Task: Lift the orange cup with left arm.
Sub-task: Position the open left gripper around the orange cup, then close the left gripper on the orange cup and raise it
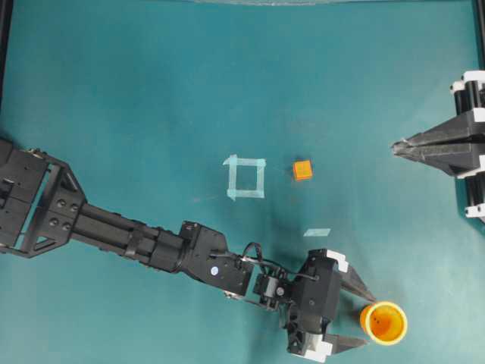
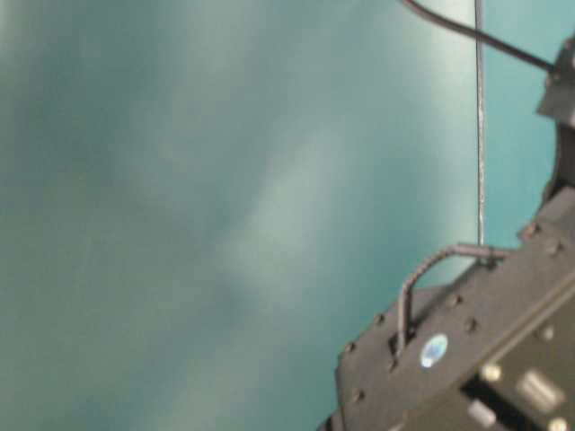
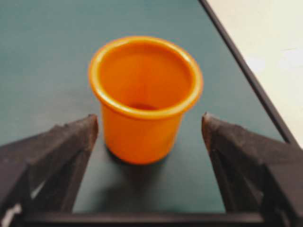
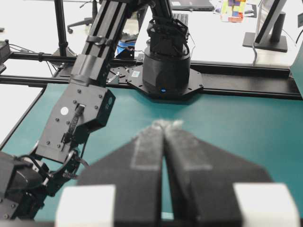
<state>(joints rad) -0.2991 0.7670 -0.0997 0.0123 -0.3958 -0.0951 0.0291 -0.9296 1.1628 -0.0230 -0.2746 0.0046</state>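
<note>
Black fingers of the spread-open left gripper flanked the upright orange cup without touching; overhead showed the orange cube and closed right gripper.

No legible text, label or number anywhere; round sticker on left arm unreadable.

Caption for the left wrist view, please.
Open left gripper lined up on the upright orange cup, fingers apart from it on either side, on the teal table.
</note>
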